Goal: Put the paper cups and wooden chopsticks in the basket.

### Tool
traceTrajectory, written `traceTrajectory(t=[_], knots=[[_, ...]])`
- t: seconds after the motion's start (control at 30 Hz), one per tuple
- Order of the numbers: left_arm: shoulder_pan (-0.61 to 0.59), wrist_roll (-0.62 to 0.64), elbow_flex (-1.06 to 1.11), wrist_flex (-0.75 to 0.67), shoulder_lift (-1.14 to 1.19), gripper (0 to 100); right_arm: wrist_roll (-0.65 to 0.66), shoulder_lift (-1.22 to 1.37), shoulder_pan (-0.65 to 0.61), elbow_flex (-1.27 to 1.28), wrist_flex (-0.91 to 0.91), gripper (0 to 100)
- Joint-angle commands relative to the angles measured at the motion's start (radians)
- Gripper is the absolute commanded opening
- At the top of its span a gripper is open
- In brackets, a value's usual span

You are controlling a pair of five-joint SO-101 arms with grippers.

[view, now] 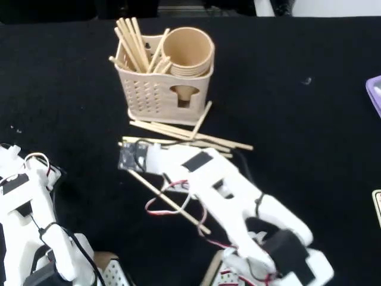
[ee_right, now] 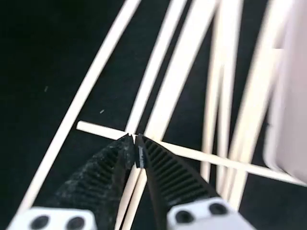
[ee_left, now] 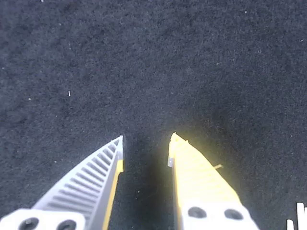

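A beige perforated basket (view: 161, 95) stands at the back middle of the black table. It holds a stack of paper cups (view: 189, 50) and a bunch of wooden chopsticks (view: 134, 42). Several loose chopsticks (view: 190, 136) lie in front of it, seen close up as chopsticks (ee_right: 163, 72). My right gripper (view: 127, 157) is at their left end, its jaws pinched together on a chopstick (ee_right: 201, 154) where it crosses the gripper's tips (ee_right: 135, 139). Another chopstick (view: 169, 202) runs slanted under that arm. My left gripper (ee_left: 145, 139) hangs open over bare black cloth at the near left.
A purple object (view: 375, 92) sticks in at the right edge, and a pale card (view: 377, 208) lies lower down on that edge. The right arm's white body (view: 27, 202) and red and black wires (view: 172, 205) take up the near middle and right.
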Motion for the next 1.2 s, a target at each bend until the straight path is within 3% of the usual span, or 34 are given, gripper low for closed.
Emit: traceTrajectory(t=[0.0,0.13,0.3,0.37,0.53,0.83,1.03,1.17], knots=[[0.002,-0.005,-0.016,0.003,-0.023,16,-0.149,-0.111,0.014,-0.048,-0.012,1.1],[0.002,-0.005,-0.016,0.003,-0.023,16,-0.276,-0.139,0.087,-0.073,0.032,2.8],[0.005,-0.005,-0.016,0.003,-0.023,16,-0.562,-0.074,0.204,-0.183,0.198,22.9],[0.007,-0.005,-0.016,0.003,-0.023,16,-0.6,-0.021,0.201,-0.226,0.215,26.6],[0.002,-0.005,-0.015,0.003,-0.023,16,-0.436,0.122,0.138,-0.32,0.235,19.6],[0.005,-0.005,-0.015,0.005,-0.023,16,-0.769,0.406,0.132,-0.495,0.258,15.7],[0.002,-0.005,-0.015,0.005,-0.023,16,-0.769,0.461,0.133,-0.503,0.259,14.8],[0.002,-0.005,-0.015,0.005,-0.023,16,-0.76,0.46,0.163,-0.507,0.324,4.0]])
